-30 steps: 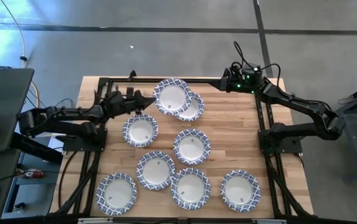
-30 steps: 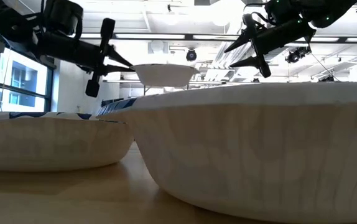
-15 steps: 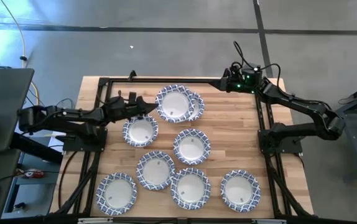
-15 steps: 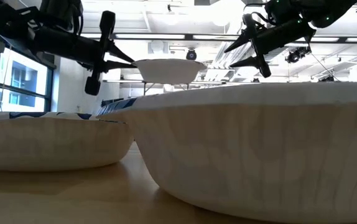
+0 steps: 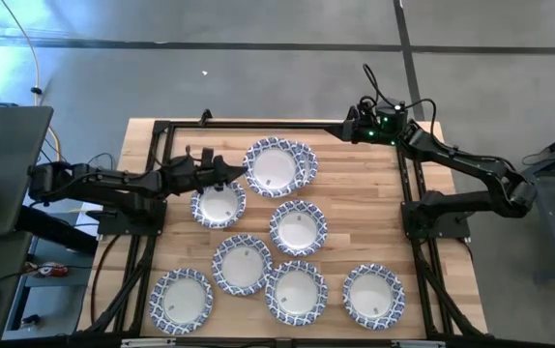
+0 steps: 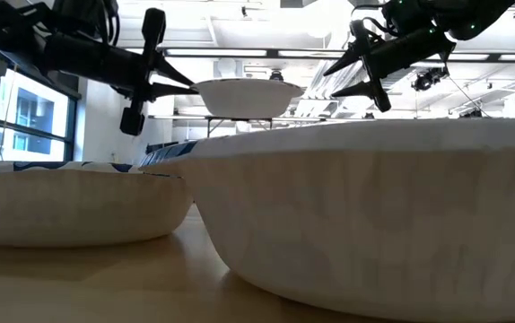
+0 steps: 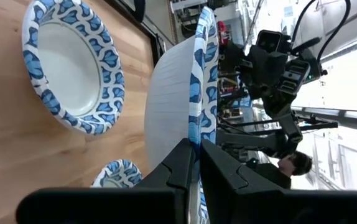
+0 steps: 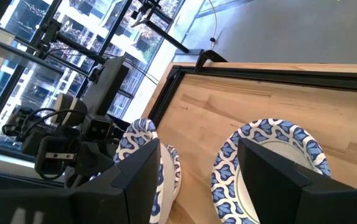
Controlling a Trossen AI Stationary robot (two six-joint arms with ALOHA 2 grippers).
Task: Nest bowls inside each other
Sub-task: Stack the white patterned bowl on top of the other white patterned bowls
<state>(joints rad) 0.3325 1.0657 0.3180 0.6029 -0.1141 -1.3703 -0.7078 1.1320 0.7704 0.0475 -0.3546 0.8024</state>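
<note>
No readable writing anywhere. Left gripper (image 5: 234,174) clenched on rim of a raised bowl (image 5: 279,166), directly above another bowl (image 8: 272,165) at the table's far edge (partly hidden from overhead, plain in right wrist view). Right gripper (image 5: 347,126) released, waiting at far right corner.

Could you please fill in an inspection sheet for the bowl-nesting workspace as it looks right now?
Surface: wooden table, black frame around it.
Job's things: one held bowl lifted above another bowl at the far side; six single bowls, e.g. bowl, lie flat.
Clutter: nothing seen.
Grippers: left gripper shut on the held bowl's rim; right gripper open, waiting at the far edge.
Cables: yellow cable on the floor.
Surroundings: grey floor; a person beyond the table.
</note>
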